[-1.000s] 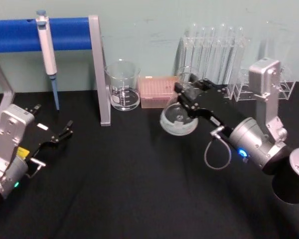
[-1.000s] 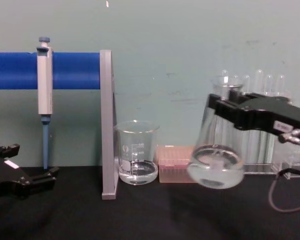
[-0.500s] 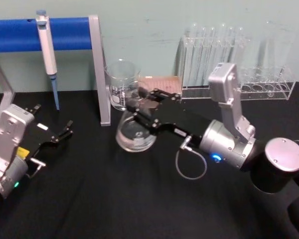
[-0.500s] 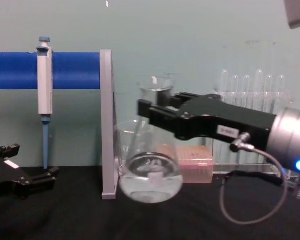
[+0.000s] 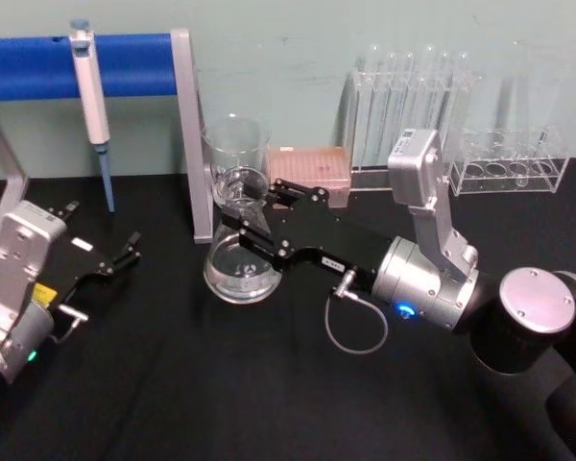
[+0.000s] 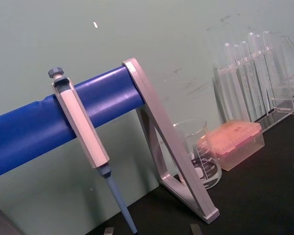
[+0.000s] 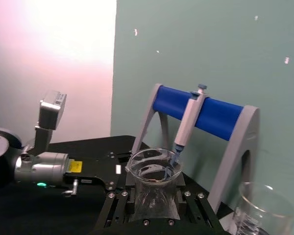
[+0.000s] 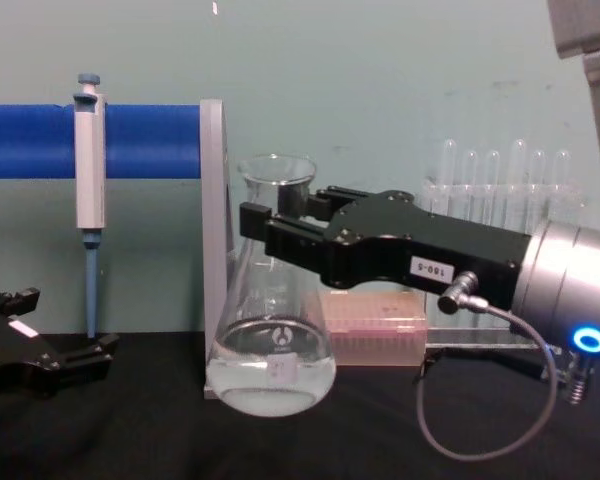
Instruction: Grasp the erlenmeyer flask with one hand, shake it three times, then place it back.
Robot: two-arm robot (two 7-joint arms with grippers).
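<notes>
**Head view.** Right claw (image 5: pixel 250 213) is shut round the neck of the flask (image 5: pixel 240 274). The flask is upright, a little liquid in its wide base, low over the black table (image 5: pixel 221 384) just in front of the beaker (image 5: pixel 235 154). The grey stand post (image 5: pixel 190 134) is just beside it on the left, the pink box (image 5: pixel 309 171) behind to the right. Left claw (image 5: pixel 115 261) is parked well apart at the left edge.

**Left wrist view.** A curve of the flask's glass shows at the frame edge. Post, beaker and box line up along the wall, with the pipette (image 6: pixel 83 129) hanging on the blue bar (image 6: pixel 49 127).

**Right wrist view.** The flask mouth sits square between the jaws. The left arm lies beyond it, with open table between.

**Chest view.** The grip is high on the neck, under the rim. The base is clear of the table.

**Judgement.** This is either mid-shake or the start of the put-down; one moment does not settle which.
- A further swing should go toward the open table, in front and to the right. The post and beaker crowd the left and back.
- For setting down: lower straight, keep the flask level, and open only once the base sits flat.
- The tube rack (image 5: pixel 413 96) is far enough off.
</notes>
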